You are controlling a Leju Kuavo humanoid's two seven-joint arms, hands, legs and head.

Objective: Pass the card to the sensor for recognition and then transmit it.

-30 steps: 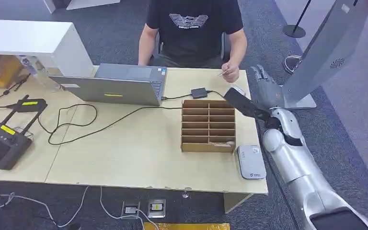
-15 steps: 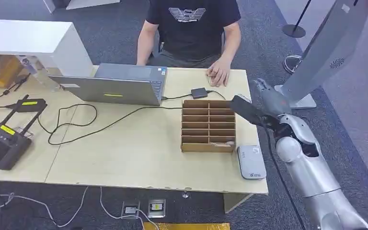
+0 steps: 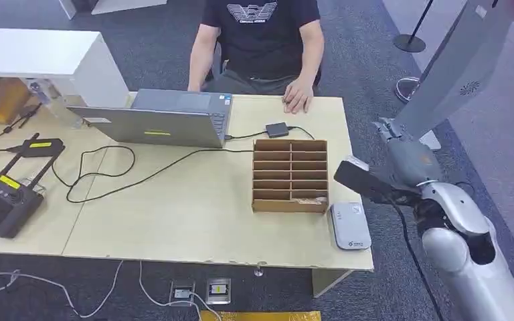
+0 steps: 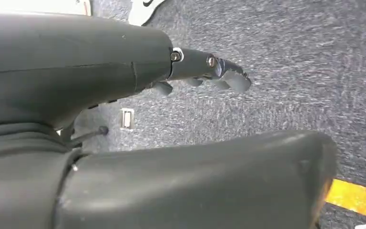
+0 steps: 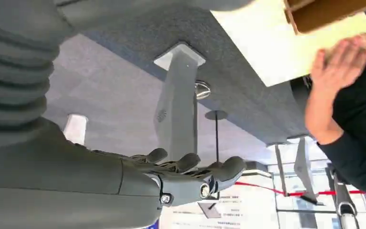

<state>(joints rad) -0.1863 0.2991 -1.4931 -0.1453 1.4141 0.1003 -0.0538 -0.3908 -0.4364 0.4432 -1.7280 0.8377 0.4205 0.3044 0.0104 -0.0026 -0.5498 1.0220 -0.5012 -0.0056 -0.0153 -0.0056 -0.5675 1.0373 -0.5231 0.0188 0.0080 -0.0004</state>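
Fingers spread, holding nothing: right hand [image 3: 401, 150] off table's [image 3: 194, 214] right edge; left hand [image 4: 205, 71] spread above carpet.

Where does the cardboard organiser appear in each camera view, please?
Head view: cardboard organiser on the table, right half.
Right wrist view: its brown corner, near the person's hand.
Left wrist view: faces grey carpet, away from it.
Shared landmark: the person's hand, resting on the table's far edge.
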